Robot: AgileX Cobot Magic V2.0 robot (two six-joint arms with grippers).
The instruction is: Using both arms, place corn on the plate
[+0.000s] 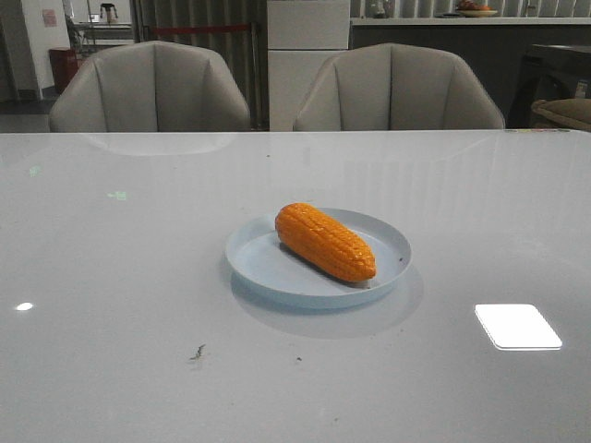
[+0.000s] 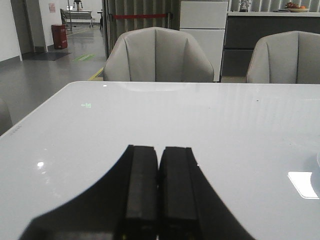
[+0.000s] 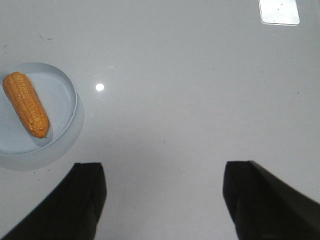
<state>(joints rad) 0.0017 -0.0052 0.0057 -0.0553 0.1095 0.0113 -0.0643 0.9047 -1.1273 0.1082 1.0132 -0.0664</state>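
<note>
An orange corn cob (image 1: 325, 242) lies diagonally inside a pale blue plate (image 1: 263, 268) at the centre of the front view, on a glossy grey table (image 1: 111, 305). No arm appears there. The left gripper (image 2: 159, 192) has its fingers pressed together, holding nothing. The right gripper (image 3: 165, 200) is spread wide and empty, above bare table right of the plate. The placing looks finished.
</note>
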